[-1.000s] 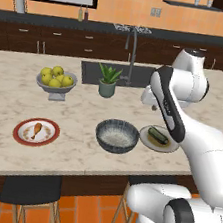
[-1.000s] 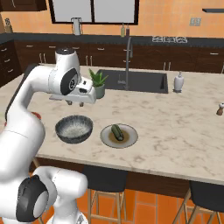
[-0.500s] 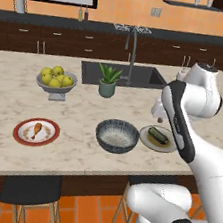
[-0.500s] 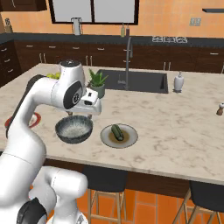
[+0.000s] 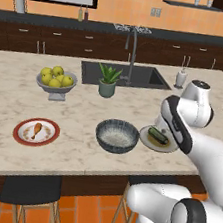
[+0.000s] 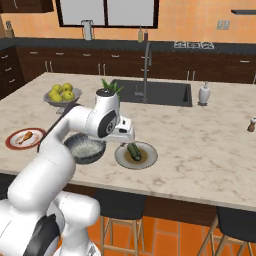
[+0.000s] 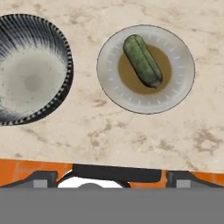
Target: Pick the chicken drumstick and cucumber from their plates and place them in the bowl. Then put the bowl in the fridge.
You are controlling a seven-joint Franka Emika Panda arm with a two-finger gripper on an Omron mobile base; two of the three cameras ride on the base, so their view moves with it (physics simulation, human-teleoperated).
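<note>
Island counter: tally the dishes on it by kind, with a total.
Plates: 2, red-rimmed and beige
Bowls: 2, grey bowl and fruit bowl
Total: 4

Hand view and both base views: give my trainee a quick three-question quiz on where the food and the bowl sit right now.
1. True or false: the cucumber lies in the bowl.
2. What lies on the red-rimmed plate? A) lemon B) chicken drumstick C) nothing
3. What stands directly left of the olive plate in the hand view?

Key: 1 false, it lies on the olive plate. 2 B. 3 the bowl, empty.
</note>
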